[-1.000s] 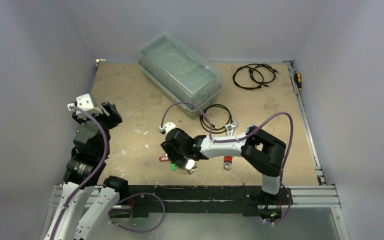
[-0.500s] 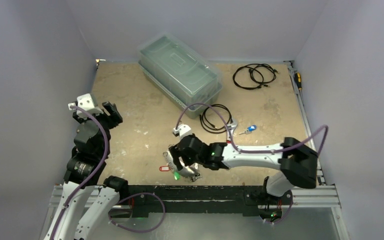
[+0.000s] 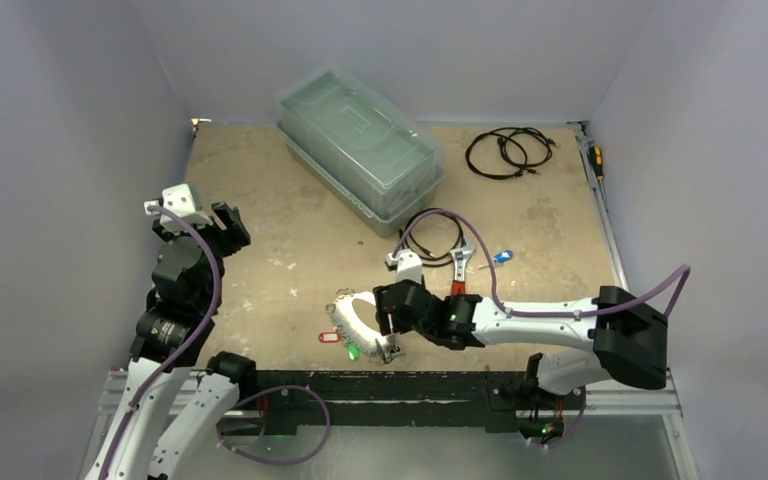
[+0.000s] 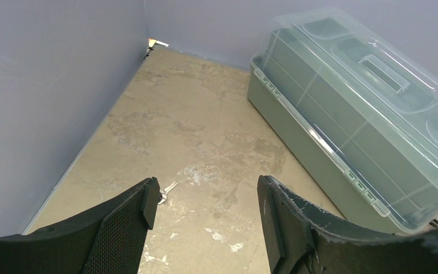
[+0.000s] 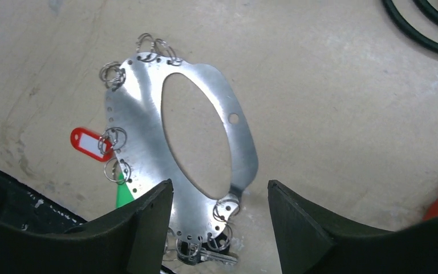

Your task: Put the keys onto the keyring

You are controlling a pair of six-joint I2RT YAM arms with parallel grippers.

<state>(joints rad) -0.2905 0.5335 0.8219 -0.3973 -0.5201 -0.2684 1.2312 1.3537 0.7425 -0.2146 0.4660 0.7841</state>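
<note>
Keyring (image 5: pixel 137 114): flat silvery oval plate with an open centre, lying on the counter (image 3: pixel 260 200) at its 6 o'clock edge, rim pierced and hung with small wire loops; red tag (image 5: pixel 90 144) sits at the plate's 9 o'clock, green tag (image 5: pixel 124 197) at 7 o'clock, and one bare key (image 5: pixel 211 258) at 6 o'clock, all in the right wrist view; whether each is fully threaded cannot be told.

Right tool (image 5: pixel 219 188): jaws spread, hanging just above the plate's lower half, pinching nothing.

Blue-tagged key (image 3: pixel 501 257): loose on the counter at the keyring's 2 o'clock, well apart, beside the red-handled wrench (image 3: pixel 457 272).

Left tool (image 4: pixel 205 188): jaws spread and empty, at the counter's 9 o'clock; a small metal piece (image 4: pixel 168 188), seemingly a key, lies near its left finger.

Judgement: task part done; the step in hand is fetching another key; this calls for a fine pinch on a tiny flat item, then steadying the plate while threading a loop.
</note>
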